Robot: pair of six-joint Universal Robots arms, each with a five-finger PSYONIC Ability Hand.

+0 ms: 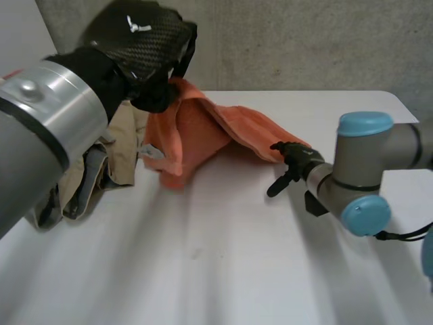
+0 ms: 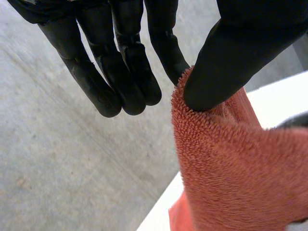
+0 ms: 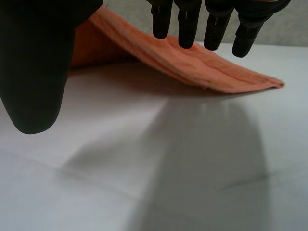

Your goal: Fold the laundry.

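Towel [image 1: 203,132]: orange terry, on the far half of the white desk [image 1: 203,271], from left of centre to the middle. A heap of beige clothes [image 1: 115,159] lies against its left side.

Left hand [image 1: 145,47]: raised above the towel's left end. The thumb [image 2: 231,53] pinches an edge of the cloth against the nearest finger; the other fingers are straight and free. That end hangs lifted and the rest sags to the desk.

Right hand [image 1: 292,161]: low at the towel's right end, fingers straight, thumb spread wide, nothing held. Whether the fingertips touch the cloth: cannot tell.

Orientation: the long axis runs left to right across the desk, sloping down from the lifted end to a narrow tip that lies flat and points toward the right hand. The cloth is bunched along its length, not spread.

Step in hand (my judgement): getting a second grip so the towel can be stretched out. To do it well:
- The right hand takes the tip's corner, low against the desk.
- The left pinch looks shallow, so it needs firm pressure or it may slip.
- Pull apart along the long axis before any fold.
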